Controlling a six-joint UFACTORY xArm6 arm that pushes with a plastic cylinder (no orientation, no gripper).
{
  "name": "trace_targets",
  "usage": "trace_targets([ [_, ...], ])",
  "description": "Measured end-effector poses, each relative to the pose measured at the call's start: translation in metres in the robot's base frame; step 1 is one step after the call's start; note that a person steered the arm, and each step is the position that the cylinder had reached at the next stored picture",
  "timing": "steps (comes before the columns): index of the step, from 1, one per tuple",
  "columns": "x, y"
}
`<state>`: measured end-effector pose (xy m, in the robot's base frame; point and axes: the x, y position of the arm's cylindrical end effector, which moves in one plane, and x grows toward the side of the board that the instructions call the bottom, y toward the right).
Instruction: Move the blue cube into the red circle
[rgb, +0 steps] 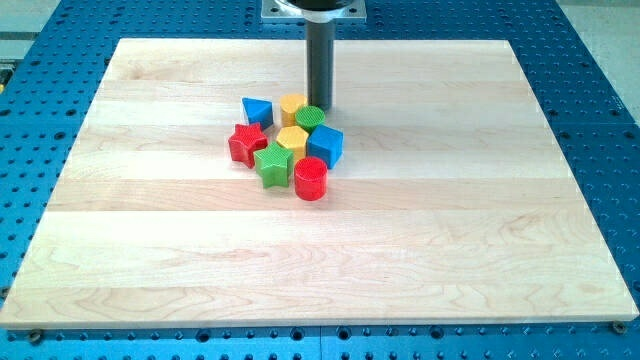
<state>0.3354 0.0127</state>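
Landmark: blue cube (326, 144), mid-board, packed in a cluster. My tip (321, 107) is a bare rod, nothing to spread or pinch, sitting just above-left of the cube beside the green cylinder (309, 116).

Risk: pushing from here likely drags neighbours, cube twists off line.

Left to right: red star (246, 142), blue triangle (257, 110), green star (271, 163), yellow blocks (292, 138), red cylinder (311, 178) touching the cube's lower left.
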Motion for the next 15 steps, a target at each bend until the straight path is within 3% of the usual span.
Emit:
trace_targets([
  [2,0.009,0.009],
  [3,0.034,0.026],
  [6,0.088,-0.027],
  [11,0.099,-0.039],
  [13,0.099,0.028],
  [15,0.139,0.091],
])
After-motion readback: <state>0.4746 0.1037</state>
